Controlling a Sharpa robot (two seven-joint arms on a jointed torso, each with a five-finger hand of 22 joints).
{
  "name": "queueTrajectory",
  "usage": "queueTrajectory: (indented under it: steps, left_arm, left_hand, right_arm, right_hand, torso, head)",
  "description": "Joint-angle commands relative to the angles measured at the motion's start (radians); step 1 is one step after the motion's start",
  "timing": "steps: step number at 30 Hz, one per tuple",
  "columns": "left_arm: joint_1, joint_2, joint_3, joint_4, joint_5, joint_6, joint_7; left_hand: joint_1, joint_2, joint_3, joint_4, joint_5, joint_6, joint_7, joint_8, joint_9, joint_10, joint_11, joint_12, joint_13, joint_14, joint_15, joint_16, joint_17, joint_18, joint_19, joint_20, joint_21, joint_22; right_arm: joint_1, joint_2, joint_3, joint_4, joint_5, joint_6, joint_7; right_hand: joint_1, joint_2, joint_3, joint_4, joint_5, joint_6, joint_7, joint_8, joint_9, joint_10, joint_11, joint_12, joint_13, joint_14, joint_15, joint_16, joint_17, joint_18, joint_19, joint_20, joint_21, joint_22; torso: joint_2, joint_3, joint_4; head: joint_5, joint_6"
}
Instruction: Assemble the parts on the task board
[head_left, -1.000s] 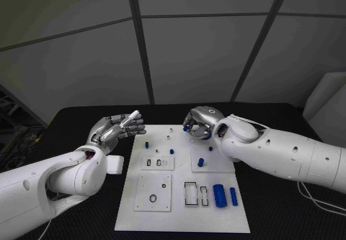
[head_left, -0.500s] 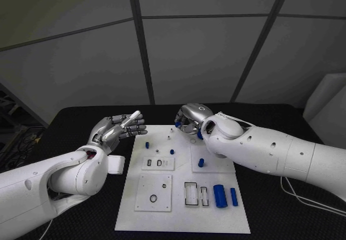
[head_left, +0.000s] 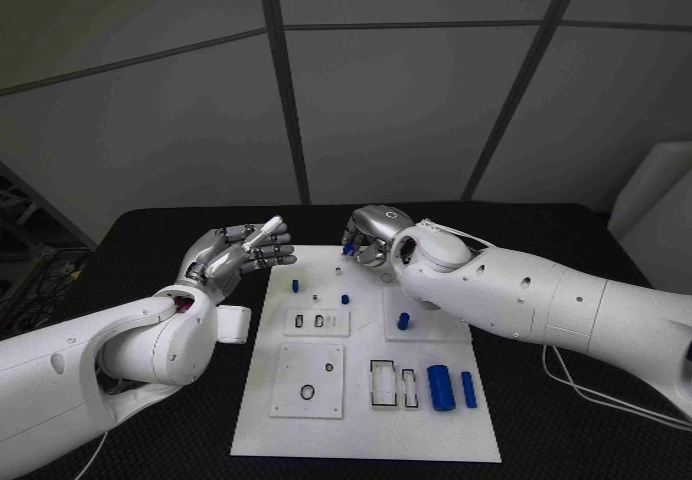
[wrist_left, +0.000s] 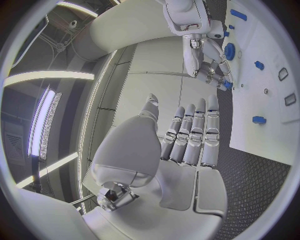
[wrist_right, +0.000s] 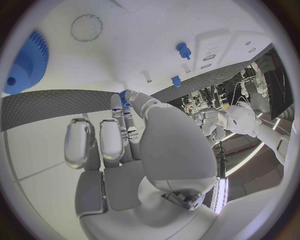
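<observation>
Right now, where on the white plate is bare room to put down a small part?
The task board is bare along its near edge, below the two blue cylinders. Its far end is crowded: the right hand holds a small blue gear there.

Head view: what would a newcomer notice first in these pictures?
The right hand hangs over the far edge of the white task board, pinching a small blue part. The left hand is raised left of the board, holding nothing. Two blue cylinders lie near the board's near right.
</observation>
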Motion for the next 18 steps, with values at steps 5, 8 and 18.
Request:
queueTrajectory:
  steps: [5,8,18]
  left_arm:
    - [0.004,0.0,0.001,0.002,-0.008,0.017,-0.002]
    - [0.005,0.0,0.001,0.002,-0.008,0.017,-0.002]
    - [0.008,0.0,0.002,0.003,-0.008,0.018,-0.003]
  left_hand:
    - [0.01,0.002,-0.003,-0.003,0.003,0.0,0.007,-0.004,-0.001,0.0,0.009,-0.005,-0.001,-0.004,0.001,-0.005,0.002,-0.02,0.001,0.004,-0.007,-0.001]
    - [0.01,0.002,-0.003,-0.003,0.003,0.0,0.007,-0.005,-0.001,-0.001,0.009,-0.005,-0.001,-0.004,0.001,-0.005,0.002,-0.02,0.001,0.004,-0.007,-0.001]
    - [0.011,0.003,-0.003,-0.004,0.003,0.0,0.007,-0.005,-0.001,-0.001,0.009,-0.006,-0.001,-0.004,0.001,-0.006,0.002,-0.02,0.001,0.004,-0.008,-0.002]
  right_arm:
    - [0.003,0.013,0.0,-0.011,0.004,0.06,-0.004]
    - [0.003,0.017,0.0,-0.015,0.004,0.061,-0.005]
    - [0.003,0.027,0.0,-0.028,0.004,0.059,-0.011]
  right_hand:
    - [-0.017,0.005,0.0,0.009,-0.013,0.007,-0.005,0.003,0.016,0.0,0.005,-0.006,-0.001,0.025,-0.005,0.004,-0.003,-0.008,0.005,0.003,0.004,0.0]
    - [-0.017,0.005,-0.001,0.01,-0.014,0.007,-0.005,0.003,0.016,0.0,0.005,-0.006,-0.001,0.025,-0.005,0.004,-0.003,-0.007,0.005,0.003,0.004,0.0]
    - [-0.021,0.004,-0.002,0.012,-0.017,0.001,-0.003,-0.001,0.014,-0.006,0.007,-0.012,-0.002,0.024,-0.004,0.004,-0.005,-0.007,0.004,0.004,0.004,-0.001]
  torso:
    - [0.001,0.0001,-0.0006]
    - [0.001,0.0002,-0.0002]
    - [0.001,0.0004,-0.0015]
  head:
    - [0.002,-0.006]
    - [0.001,-0.007]
    - [0.003,-0.009]
